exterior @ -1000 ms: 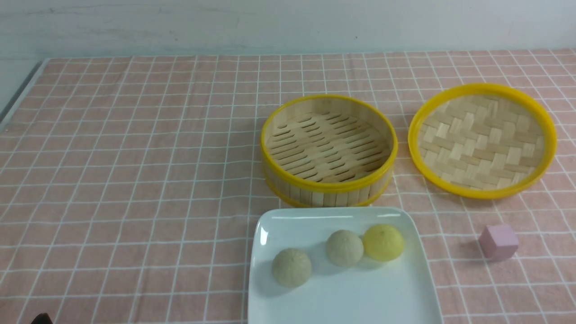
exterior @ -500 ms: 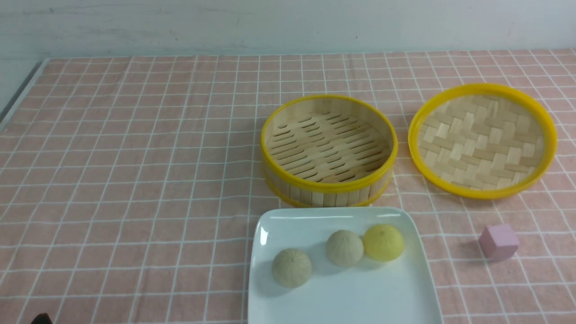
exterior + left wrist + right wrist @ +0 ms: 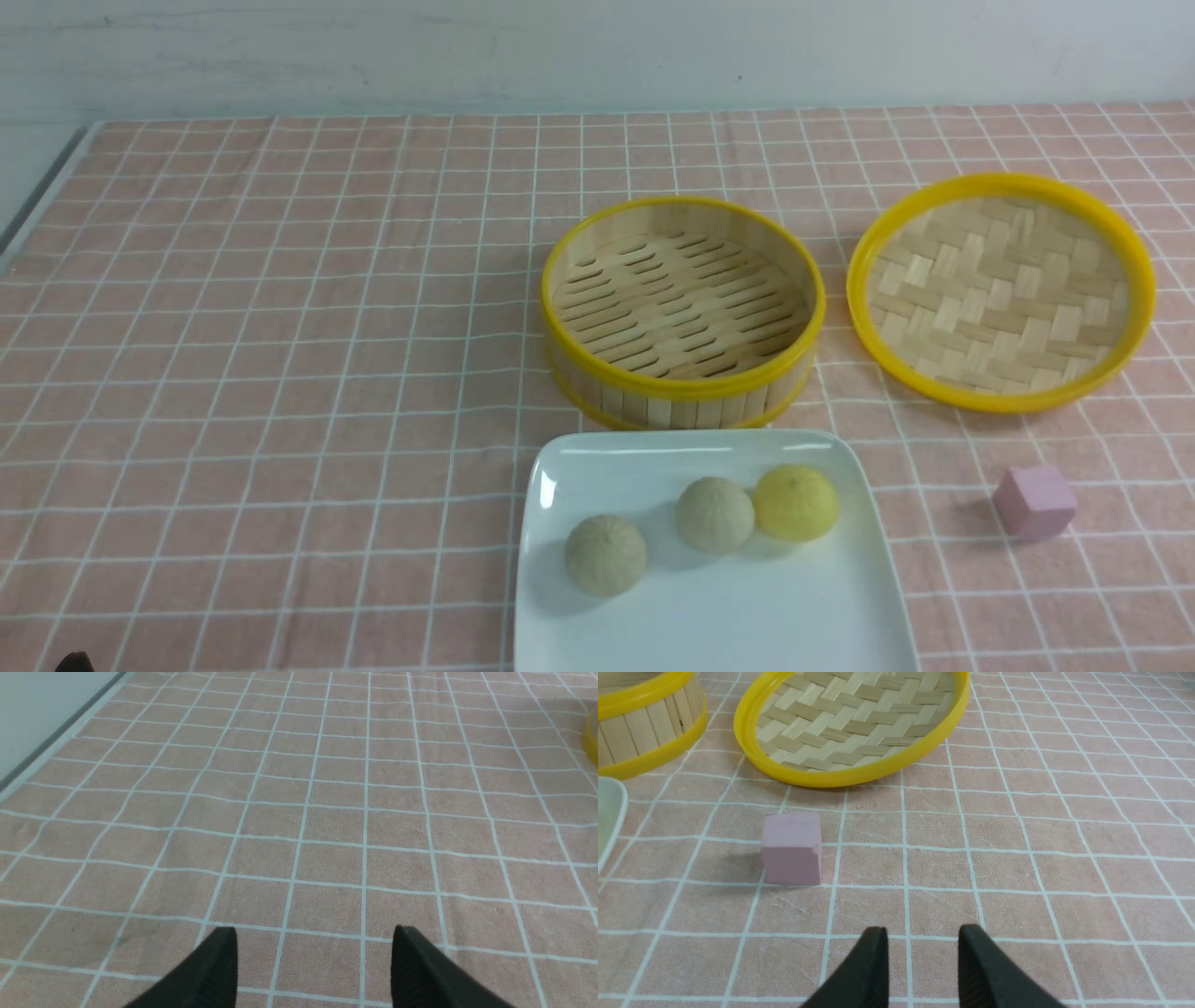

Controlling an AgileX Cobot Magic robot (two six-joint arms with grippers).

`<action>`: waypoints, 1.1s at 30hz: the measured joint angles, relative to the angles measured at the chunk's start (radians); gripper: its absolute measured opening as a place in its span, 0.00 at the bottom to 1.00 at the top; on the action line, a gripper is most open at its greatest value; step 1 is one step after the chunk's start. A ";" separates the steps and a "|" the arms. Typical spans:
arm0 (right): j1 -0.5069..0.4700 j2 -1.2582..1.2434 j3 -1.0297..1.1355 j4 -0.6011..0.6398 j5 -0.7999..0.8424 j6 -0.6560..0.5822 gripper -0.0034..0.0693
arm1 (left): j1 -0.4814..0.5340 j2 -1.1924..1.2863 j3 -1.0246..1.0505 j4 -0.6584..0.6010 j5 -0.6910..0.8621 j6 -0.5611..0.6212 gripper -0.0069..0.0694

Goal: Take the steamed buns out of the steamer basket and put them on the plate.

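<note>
Front view, left to right: left gripper (image 3: 313,970) over bare checked tablecloth (image 3: 280,327), jaws spread wide, nothing between. Steamed buns (image 3: 714,513) all on plate (image 3: 709,625) at near centre; steamer basket (image 3: 682,313) just behind, holding nothing. Lid (image 3: 1001,291) far right, pink cube (image 3: 1034,502) near right. Right gripper (image 3: 922,970) partly parted, gripping nothing.

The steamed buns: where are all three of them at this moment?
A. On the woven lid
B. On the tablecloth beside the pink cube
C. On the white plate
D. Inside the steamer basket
C: the two pale buns and the yellow bun all sit on the white plate, while the steamer basket shows only its bare slatted floor.
</note>
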 joint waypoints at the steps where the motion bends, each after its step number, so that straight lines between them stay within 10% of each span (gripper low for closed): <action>1: 0.000 0.000 0.000 0.000 0.000 -0.001 0.38 | 0.000 0.000 0.000 0.000 0.000 0.000 0.68; 33: 0.000 0.000 0.000 0.000 0.000 -0.002 0.38 | 0.000 0.000 0.000 0.000 0.000 0.011 0.68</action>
